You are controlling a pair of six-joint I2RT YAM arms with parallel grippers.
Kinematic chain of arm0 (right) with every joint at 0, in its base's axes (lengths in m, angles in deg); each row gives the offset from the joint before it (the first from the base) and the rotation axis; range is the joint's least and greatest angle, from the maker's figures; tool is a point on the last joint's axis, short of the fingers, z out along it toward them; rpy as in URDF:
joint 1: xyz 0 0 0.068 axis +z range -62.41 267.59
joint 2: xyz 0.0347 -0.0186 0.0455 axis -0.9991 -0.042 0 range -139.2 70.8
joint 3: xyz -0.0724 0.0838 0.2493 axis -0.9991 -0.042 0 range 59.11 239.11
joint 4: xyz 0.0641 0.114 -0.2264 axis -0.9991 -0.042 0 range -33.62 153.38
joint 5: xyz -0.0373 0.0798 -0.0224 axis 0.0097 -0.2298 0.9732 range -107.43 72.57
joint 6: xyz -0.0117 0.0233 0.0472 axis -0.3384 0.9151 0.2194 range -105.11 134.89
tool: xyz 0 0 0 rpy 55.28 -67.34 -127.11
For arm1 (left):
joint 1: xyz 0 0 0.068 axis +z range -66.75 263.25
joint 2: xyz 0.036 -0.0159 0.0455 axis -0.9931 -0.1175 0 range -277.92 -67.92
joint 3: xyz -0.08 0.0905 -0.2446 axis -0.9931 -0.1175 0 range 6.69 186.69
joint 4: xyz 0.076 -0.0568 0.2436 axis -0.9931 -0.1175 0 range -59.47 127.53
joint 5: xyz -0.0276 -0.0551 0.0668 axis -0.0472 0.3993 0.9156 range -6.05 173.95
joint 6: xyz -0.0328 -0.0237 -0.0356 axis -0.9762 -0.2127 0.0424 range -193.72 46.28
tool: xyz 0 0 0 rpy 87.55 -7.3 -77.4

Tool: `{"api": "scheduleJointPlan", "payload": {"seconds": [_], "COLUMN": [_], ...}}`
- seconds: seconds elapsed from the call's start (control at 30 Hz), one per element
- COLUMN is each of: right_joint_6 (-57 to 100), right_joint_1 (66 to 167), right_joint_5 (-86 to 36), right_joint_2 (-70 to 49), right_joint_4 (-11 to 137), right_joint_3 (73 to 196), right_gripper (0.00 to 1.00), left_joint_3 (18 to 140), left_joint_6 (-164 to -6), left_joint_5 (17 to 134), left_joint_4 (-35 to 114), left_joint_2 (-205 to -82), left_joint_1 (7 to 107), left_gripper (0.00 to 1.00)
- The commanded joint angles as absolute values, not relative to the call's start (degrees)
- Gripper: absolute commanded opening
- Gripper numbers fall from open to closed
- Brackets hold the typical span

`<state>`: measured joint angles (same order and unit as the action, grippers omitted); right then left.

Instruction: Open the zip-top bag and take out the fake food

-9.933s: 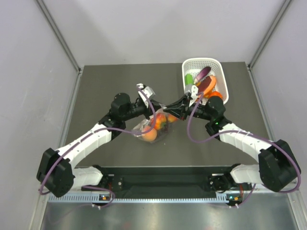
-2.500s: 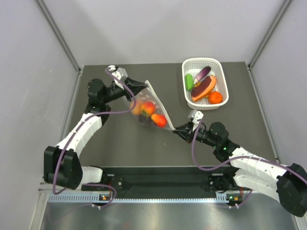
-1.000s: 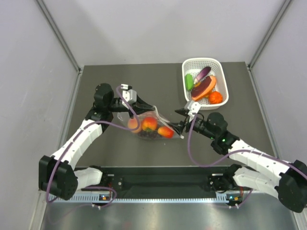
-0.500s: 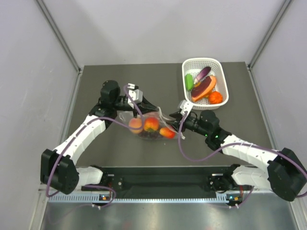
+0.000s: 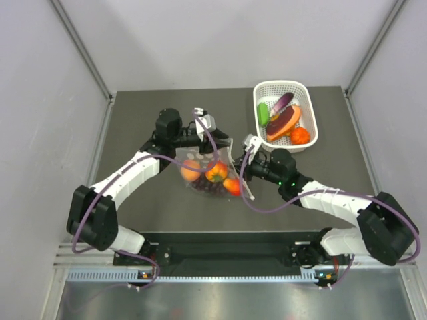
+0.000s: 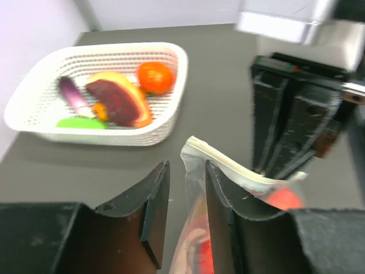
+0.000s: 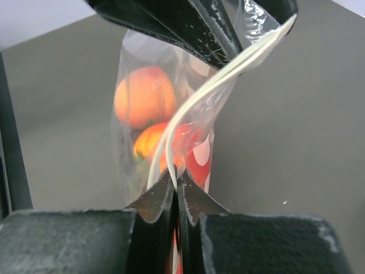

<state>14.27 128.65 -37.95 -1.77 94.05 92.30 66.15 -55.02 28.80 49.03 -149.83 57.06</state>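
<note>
The zip-top bag [image 5: 212, 175] hangs crumpled between my two grippers at mid-table, clear with white dots. Inside show a peach-orange fruit [image 5: 191, 171], a red-orange fruit [image 5: 216, 173], another [image 5: 232, 186] and dark grapes [image 5: 210, 187]. My right gripper [image 7: 178, 180] is shut on the bag's white zip strip [image 7: 197, 94], with the fruits [image 7: 145, 94] just beyond. My left gripper [image 6: 185, 171] has its jaws a little apart, and the bag's top edge [image 6: 195, 162] stands between them against the right-hand finger. The right gripper's fingers [image 6: 285, 125] are close in front of it.
A white lattice basket [image 5: 287, 84] stands at the back right and holds a purple eggplant [image 5: 283, 102], a green vegetable [image 5: 263, 114], a cut fruit and an orange fruit [image 5: 300, 135]. It also shows in the left wrist view [image 6: 114, 134]. Grey walls enclose the table.
The grippers have come together at mid-table. The bag, stretched taut between them earlier, now hangs slack and bunched. The left gripper moved right toward the right gripper.
</note>
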Motion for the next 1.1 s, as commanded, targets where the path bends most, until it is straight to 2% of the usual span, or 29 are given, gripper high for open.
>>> {"api": "scheduleJointPlan", "payload": {"seconds": [0.0,0.1,0.33,0.43,0.47,0.5,0.6,0.77,1.07], "right_joint_6": [19.19,20.77,23.94,25.35,25.87,26.75,29.12,31.68,33.88], "right_joint_1": [127.76,126.71,122.84,120.99,120.47,119.50,117.31,116.16,116.07], "right_joint_5": [-35.11,-34.31,-34.40,-35.36,-35.62,-35.89,-37.55,-39.23,-37.48], "right_joint_2": [-3.46,-5.39,-8.82,-10.23,-10.58,-11.28,-12.51,-13.48,-12.78], "right_joint_4": [97.75,97.31,99.50,100.90,101.43,101.96,104.51,107.85,107.85], "right_joint_3": [96.29,97.43,98.31,98.49,98.49,98.49,98.40,98.75,98.58], "right_gripper": [0.00,0.00,0.00,0.00,0.00,0.00,0.00,0.00,0.00], "left_joint_3": [64.44,62.07,58.99,58.10,58.45,58.80,58.72,52.75,45.36], "left_joint_6": [-60.96,-63.17,-63.96,-64.40,-64.92,-65.80,-69.40,-72.84,-78.11], "left_joint_5": [38.67,45.97,62.84,69.51,70.84,72.25,76.12,88.49,94.05], "left_joint_4": [62.82,68.37,70.83,70.50,69.36,68.39,65.13,63.89,68.37], "left_joint_2": [-149.92,-148.17,-141.58,-138.77,-138.33,-137.80,-137.53,-138.32,-141.92], "left_joint_1": [56.97,56.01,51.09,48.01,47.40,46.44,45.20,42.92,33.61], "left_gripper": [0.39,0.42,0.47,0.53,0.57,0.68,0.87,0.88,0.88]}}
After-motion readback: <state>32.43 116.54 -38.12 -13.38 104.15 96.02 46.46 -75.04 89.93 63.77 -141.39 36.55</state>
